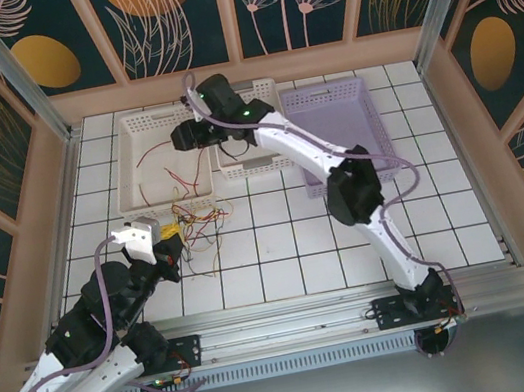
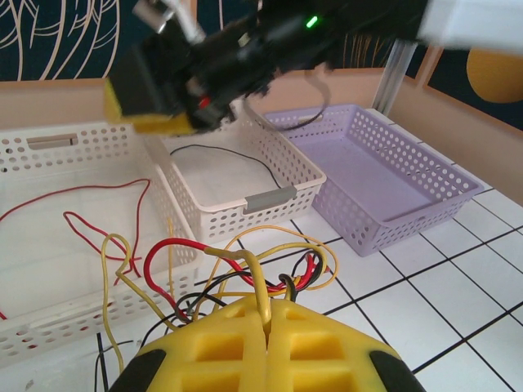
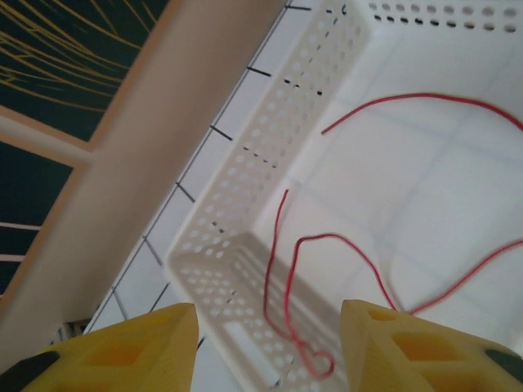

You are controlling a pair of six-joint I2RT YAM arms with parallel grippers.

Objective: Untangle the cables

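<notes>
Left wrist view: left claw, pads pressed together, pinching a yellow cable. Cables, a red, black and yellow tangle, hang from the claw above the tiled table, in front of the large white basket. Black cable lies in the small white basket, with the purple basket alongside. Right wrist view: right claw, fingers spread, holding nothing, hovers above a red cable lying loose inside the large white basket.
</notes>
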